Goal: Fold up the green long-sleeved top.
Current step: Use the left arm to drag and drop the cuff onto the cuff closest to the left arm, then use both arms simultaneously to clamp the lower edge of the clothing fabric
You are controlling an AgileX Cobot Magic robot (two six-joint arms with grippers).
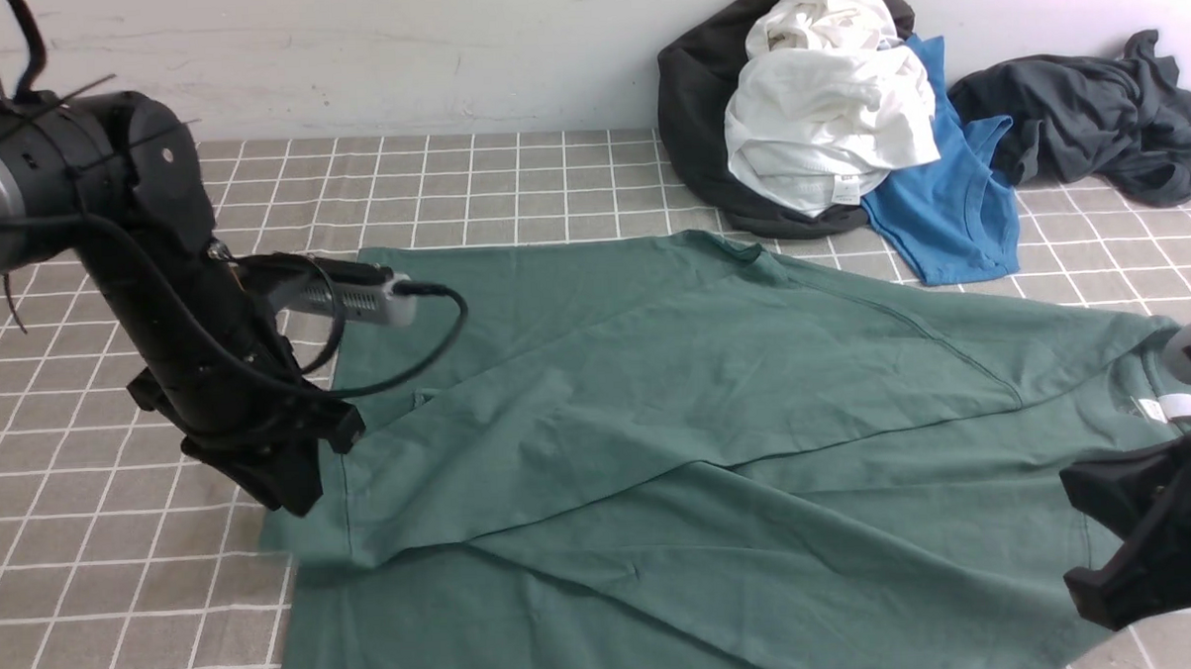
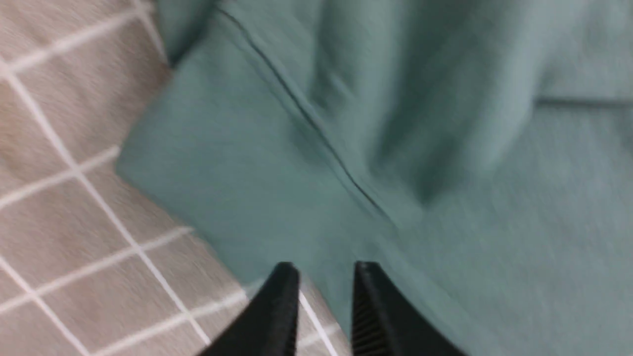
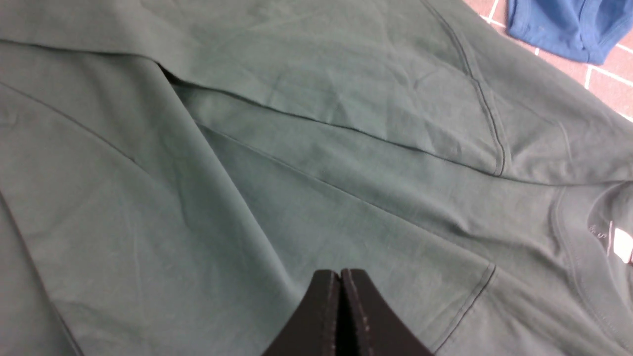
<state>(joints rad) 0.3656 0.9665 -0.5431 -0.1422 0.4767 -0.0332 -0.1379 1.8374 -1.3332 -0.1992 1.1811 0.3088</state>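
Green long-sleeved top [image 1: 717, 400] lies spread under both claws. The left gripper [image 2: 324, 269] hangs with its jaws a little apart and empty, over a corner of the cloth at the top's left end, where it meets the checked tablecloth [image 1: 88, 550]. The right gripper [image 3: 340, 274] has its jaws pressed together on nothing, well above the chest near the white neck label [image 1: 1168, 409]. The long axis runs left to right, with the neck toward the surface's right edge and a sleeve folded across the body. A blue T-shirt [image 1: 948, 203] lies toward the far right corner.
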